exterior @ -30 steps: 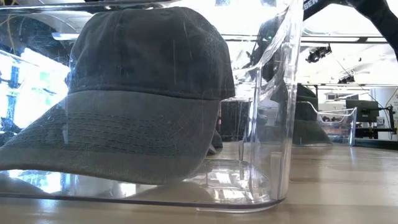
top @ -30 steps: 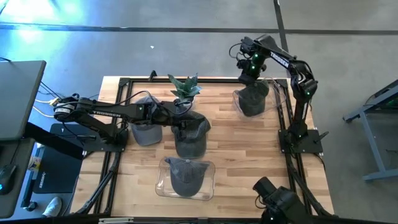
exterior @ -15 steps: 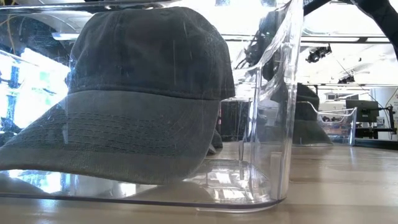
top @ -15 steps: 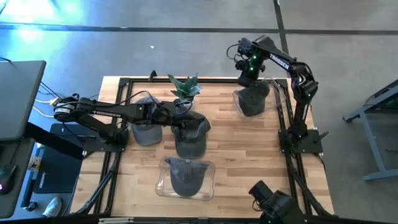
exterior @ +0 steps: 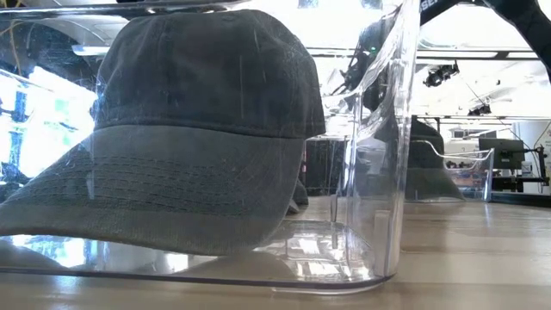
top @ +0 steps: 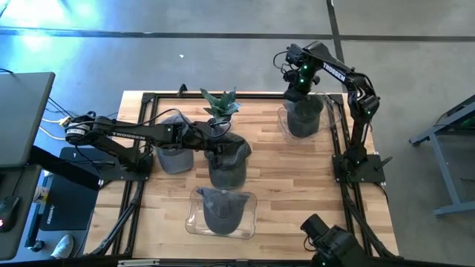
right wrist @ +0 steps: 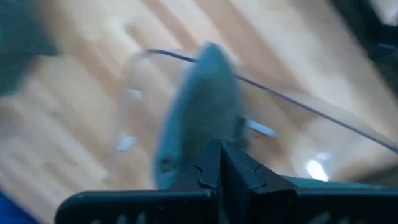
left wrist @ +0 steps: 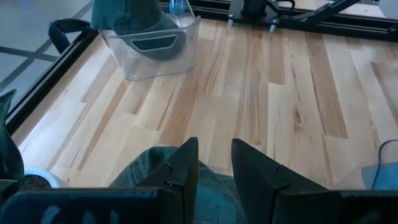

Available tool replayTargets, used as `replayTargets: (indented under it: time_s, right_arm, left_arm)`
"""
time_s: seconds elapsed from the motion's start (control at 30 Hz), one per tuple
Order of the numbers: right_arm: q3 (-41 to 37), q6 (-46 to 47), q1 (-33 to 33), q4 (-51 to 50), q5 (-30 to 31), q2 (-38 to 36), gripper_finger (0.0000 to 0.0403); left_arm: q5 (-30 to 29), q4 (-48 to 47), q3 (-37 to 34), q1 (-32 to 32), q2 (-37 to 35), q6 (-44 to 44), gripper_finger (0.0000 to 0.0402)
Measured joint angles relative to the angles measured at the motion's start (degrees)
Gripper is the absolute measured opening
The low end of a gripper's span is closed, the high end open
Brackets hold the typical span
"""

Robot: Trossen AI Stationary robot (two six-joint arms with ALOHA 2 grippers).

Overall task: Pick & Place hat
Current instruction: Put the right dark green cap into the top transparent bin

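My left gripper (top: 221,148) reaches to the table's middle and is part open and empty above a grey-blue hat (top: 228,167), whose cloth (left wrist: 211,196) shows beyond its fingers. My right gripper (top: 300,95) is at the far right, shut on a second hat (top: 302,119) that hangs down into a clear bin (top: 327,111). A third hat (top: 174,157) lies on the table beside the left arm. Another hat (exterior: 207,129) sits brim-down in the near clear bin (exterior: 379,172). My left gripper holds nothing between its two fingers, which slant down from the table's left side. The hat rests on the table under the fingers. My right gripper has the top of its hat (right wrist: 205,134) between shut fingers pointing steeply down. The fingers hide the place of contact. The hat hangs narrow below them inside the clear bin (right wrist: 280,99).
A potted plant (top: 220,104) stands at the far middle, just beyond my left gripper. A black frame (top: 148,100) runs along the table's edges. Bare wood (top: 289,185) lies between the middle hat and the right arm's base (top: 358,165).
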Motion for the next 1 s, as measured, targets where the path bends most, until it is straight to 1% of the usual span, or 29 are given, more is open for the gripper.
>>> replayTargets:
  time_s: [0.07,0.1,0.23,0.3,0.43,0.5,0.63,0.77,0.83,0.9,1.0]
  right_arm:
    - [0.0,0.0,0.2,0.0,-3.8,-0.9,0.0]
    - [0.0,0.1,0.3,0.0,-4.8,-1.4,0.0]
    - [0.0,-0.4,1.0,0.0,-3.8,-2.7,0.0]
    - [0.1,-2.9,1.3,-0.1,0.4,-3.2,0.0]
    - [0.2,-4.7,1.9,0.0,14.1,-4.1,0.0004]
    - [0.2,-5.8,1.9,0.2,16.5,-4.8,0.0013]
    - [0.2,-6.8,1.6,2.2,15.9,-7.2,0.0051]
    - [0.1,-7.4,1.4,2.6,15.0,-9.5,0.0111]
    - [0.1,-9.1,1.3,1.9,15.1,-10.8,0.0143]
    - [0.1,-13.5,1.3,1.0,15.5,-11.7,0.0173]
    - [0.1,-23.7,2.0,0.0,16.0,-12.4,0.0203]
  left_arm:
    - [0.0,0.1,0.0,0.0,0.0,0.0,0.0092]
    - [0.0,0.0,0.0,0.0,0.0,0.0,0.0092]
    - [0.0,0.0,0.0,0.0,0.0,0.0,0.0092]
    - [0.0,0.0,0.0,0.0,0.0,0.0,0.0092]
    - [0.0,0.1,0.0,0.0,0.0,0.0,0.0092]
    - [0.0,0.2,0.0,0.0,0.0,0.0,0.0092]
    - [0.0,0.3,0.0,0.0,0.0,0.5,0.0092]
    - [0.3,0.3,0.0,0.0,0.0,1.5,0.0092]
    - [1.0,0.3,0.0,0.0,0.0,1.5,0.0092]
    - [1.9,0.3,0.0,0.0,0.0,1.5,0.0092]
    - [2.8,0.3,0.0,0.0,0.0,1.5,0.0092]
